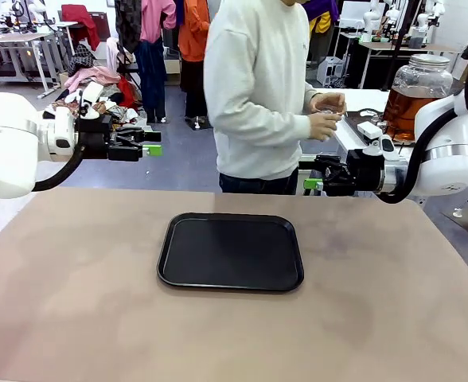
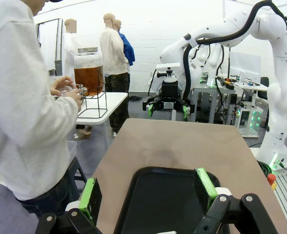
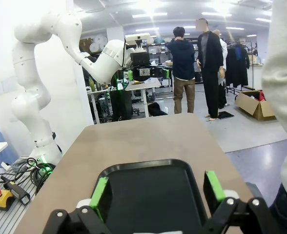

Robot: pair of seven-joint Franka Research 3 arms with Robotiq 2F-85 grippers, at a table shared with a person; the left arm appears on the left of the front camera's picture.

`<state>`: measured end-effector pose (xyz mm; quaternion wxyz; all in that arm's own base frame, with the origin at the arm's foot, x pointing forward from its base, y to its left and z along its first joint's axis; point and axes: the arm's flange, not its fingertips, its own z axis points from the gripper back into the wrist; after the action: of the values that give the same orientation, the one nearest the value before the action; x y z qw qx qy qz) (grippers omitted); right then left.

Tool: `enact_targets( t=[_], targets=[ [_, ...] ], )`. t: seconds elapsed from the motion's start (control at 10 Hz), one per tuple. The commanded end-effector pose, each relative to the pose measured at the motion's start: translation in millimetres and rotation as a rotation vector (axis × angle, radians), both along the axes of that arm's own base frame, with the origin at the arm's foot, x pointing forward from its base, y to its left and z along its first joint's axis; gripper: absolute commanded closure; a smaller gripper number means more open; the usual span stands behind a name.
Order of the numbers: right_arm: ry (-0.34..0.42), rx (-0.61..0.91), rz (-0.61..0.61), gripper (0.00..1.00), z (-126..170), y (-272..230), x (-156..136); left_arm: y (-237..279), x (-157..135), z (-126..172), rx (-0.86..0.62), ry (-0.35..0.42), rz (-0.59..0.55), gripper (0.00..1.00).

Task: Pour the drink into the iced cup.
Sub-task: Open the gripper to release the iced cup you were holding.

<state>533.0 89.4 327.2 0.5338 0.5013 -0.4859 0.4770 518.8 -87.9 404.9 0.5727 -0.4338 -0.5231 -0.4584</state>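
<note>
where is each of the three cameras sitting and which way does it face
Front: between the arms, looking across the table at the person; left gripper and right gripper both open.
Left wrist: looks over its own fingers at the tray, the right arm and the glass jar.
Right wrist: looks over the tray toward the left arm.
All views share the black tray.

Bright even overhead light is filling the room; ceiling lamps [image 3: 148, 6] are glaring white far beyond the right claw [image 3: 158, 192]. The tray [image 1: 231, 251] below is showing soft sheen. Wrist views are bending at edges; claw fingers are looking slightly soft.
</note>
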Motion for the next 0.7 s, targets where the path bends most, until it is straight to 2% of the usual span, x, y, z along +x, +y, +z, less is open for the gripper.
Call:
enact_targets(
  t=[0.0, 0.6],
  targets=[
    [-0.004, 0.001, 0.002, 0.00, 1.7, 1.4, 2.1, -0.9, 0.3, 1.5, -0.008, -0.003, 0.012, 0.00],
    [-0.004, 0.001, 0.002, 0.00, 1.7, 1.4, 2.1, -0.9, 0.3, 1.5, -0.008, -0.003, 0.012, 0.00]
  ],
)
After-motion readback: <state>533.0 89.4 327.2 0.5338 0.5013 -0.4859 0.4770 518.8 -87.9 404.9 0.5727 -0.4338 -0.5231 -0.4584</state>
